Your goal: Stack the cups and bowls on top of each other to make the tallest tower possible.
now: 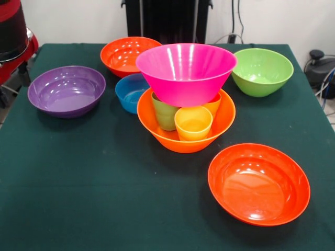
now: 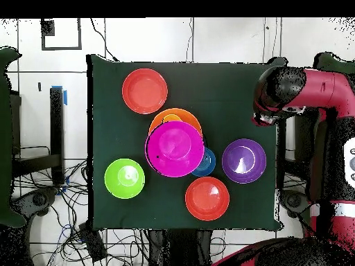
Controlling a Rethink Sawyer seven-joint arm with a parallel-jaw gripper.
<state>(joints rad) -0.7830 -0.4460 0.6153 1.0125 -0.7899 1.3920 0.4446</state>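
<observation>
A glossy round pink bowl [image 1: 186,72] is borne on three ridged cups [image 1: 193,122] set inside the light orange bowl [image 1: 180,142]. The gripper's state cannot be told.

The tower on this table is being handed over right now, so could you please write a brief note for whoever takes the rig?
Pincer: the arm is drawn back off the table's side; open or shut cannot be told.
Tower: light orange bowl as base, green cup, yellow cup and orange cup upright inside, pink bowl resting on them.
Left, all loose on the cloth: purple bowl, blue bowl, lime green bowl, two red-orange bowls.
</observation>
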